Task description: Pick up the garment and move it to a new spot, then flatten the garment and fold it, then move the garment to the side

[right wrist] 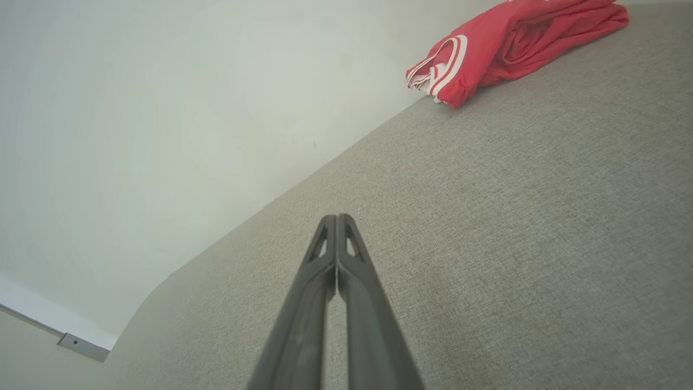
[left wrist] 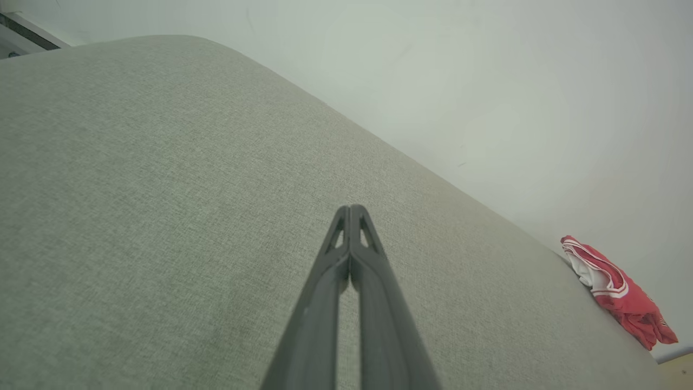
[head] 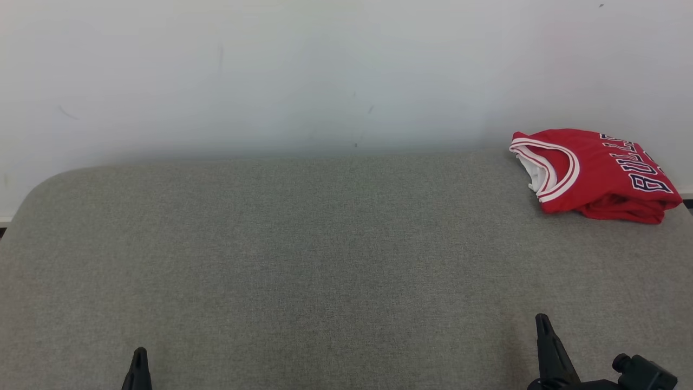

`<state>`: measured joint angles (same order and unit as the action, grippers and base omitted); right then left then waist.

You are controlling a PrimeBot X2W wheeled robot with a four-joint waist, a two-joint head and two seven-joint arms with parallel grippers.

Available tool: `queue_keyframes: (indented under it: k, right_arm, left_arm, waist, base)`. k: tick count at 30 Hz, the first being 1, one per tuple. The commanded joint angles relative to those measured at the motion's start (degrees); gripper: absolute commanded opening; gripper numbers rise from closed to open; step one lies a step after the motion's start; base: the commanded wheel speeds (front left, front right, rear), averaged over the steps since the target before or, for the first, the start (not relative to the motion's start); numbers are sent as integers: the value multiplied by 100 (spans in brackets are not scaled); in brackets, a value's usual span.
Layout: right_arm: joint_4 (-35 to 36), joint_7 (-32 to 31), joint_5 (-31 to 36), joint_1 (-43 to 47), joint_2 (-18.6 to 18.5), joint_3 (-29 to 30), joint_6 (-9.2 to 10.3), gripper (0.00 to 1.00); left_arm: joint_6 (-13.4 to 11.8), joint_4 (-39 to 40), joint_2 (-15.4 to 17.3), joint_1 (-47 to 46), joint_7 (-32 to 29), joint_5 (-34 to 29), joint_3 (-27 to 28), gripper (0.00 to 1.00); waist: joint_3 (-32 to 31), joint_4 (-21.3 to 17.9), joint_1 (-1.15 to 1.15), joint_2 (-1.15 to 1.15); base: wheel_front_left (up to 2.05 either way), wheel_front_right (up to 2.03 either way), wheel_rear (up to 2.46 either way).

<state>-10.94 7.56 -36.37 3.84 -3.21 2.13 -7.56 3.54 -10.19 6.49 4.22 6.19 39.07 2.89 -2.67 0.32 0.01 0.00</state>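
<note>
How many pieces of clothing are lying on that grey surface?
1: a folded red jersey at the far right of the grey surface, by the white wall. Another could hide inside its folds.

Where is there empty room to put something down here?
The grey fabric surface is bare from the white wall down to the left fingers and right fingers. Only the far right corner is taken, by the folded red jersey.

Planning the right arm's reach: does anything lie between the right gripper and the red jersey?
Nothing visible does: bare grey surface lies between the right gripper, jaws shut, and the folded red jersey at the far right.
</note>
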Motion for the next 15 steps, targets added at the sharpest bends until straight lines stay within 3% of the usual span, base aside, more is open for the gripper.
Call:
queue_keyframes:
  k: [1, 15]
  right_arm:
    - [52, -40, -242, -150, -42, 20, 4, 0]
    - [-18, -306, -1399, -338, -51, 81, 5, 0]
  left_arm:
    - [31, 42, 3, -177, -45, 223, 44, 0]
    - [110, -46, -74, -372, -307, 1304, 114, 0]
  waist:
    - [5, -1, 0, 0]
    - [47, -5, 0, 0]
  base:
    - [0, 0, 0]
    - [0, 0, 0]
